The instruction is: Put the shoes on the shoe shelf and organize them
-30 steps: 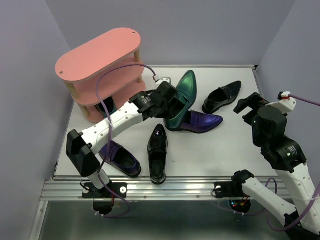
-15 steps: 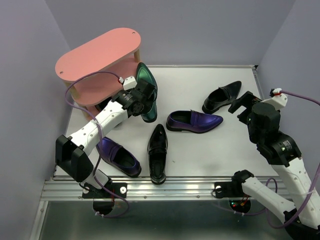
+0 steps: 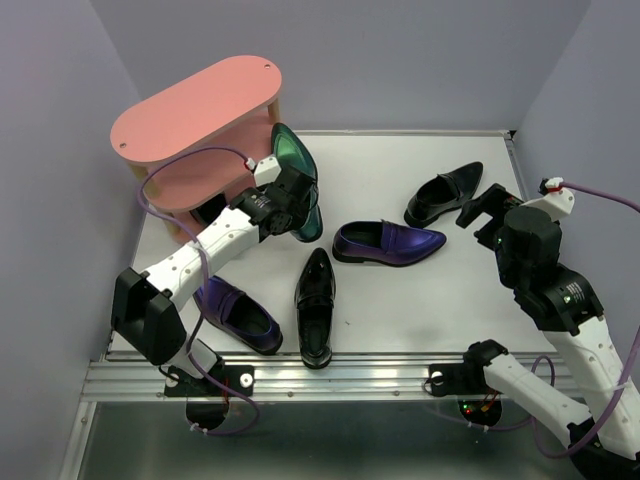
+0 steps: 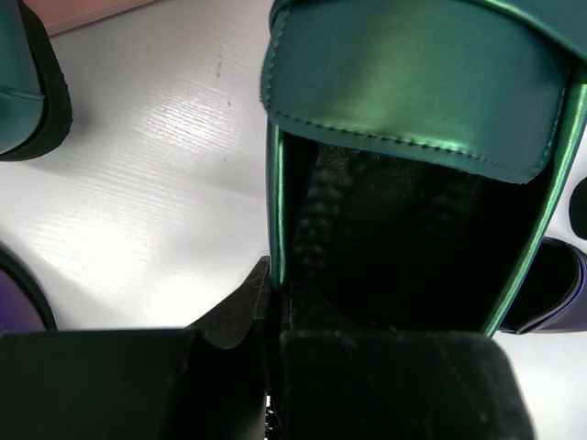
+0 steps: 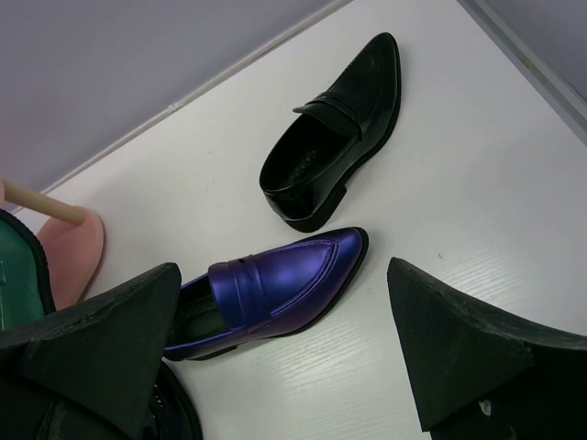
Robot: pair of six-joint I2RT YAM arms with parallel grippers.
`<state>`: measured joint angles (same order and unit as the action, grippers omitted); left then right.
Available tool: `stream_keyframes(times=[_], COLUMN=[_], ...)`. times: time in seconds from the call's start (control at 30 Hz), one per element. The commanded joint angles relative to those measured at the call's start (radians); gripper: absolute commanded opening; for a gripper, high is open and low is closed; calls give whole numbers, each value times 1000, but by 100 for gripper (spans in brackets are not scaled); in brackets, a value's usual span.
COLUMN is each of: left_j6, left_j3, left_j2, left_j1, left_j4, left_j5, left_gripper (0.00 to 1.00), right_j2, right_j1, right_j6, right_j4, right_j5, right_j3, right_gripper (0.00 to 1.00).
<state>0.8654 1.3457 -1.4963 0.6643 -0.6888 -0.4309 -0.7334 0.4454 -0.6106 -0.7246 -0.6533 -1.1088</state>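
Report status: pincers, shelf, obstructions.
Left pincer shut on green shoe. Right pincer open, empty. Shoe beside shelf, not yet in.

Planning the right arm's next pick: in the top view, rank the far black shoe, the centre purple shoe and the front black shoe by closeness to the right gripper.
1. The far black shoe, just left of the right gripper.
2. The centre purple shoe, mid-table.
3. The front black shoe, at the near edge.
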Motion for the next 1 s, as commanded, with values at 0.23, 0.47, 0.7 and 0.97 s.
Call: stream_keyframes(times=[0.23,0.47,0.7,0.97], left_j6=[-37,-39,-9,43], left_j3=[-33,-39,-43,-10], left_j2=[-10,-22,-35,-100], left_j1=[57,86,95,60], left_j4=[112,132,136,84], left_j5=[32,30,18,9], left_gripper=[0,0,0,0], right_j2=[5,23,22,23], right_j1=[-7,-7,-7,-7], right_j6=[-11,-3,-8,-8], right_j4=[60,57,57,57], right_j5=[4,-3,3,9], right_j3=[9,15,18,24], right_gripper=[100,100,100,100])
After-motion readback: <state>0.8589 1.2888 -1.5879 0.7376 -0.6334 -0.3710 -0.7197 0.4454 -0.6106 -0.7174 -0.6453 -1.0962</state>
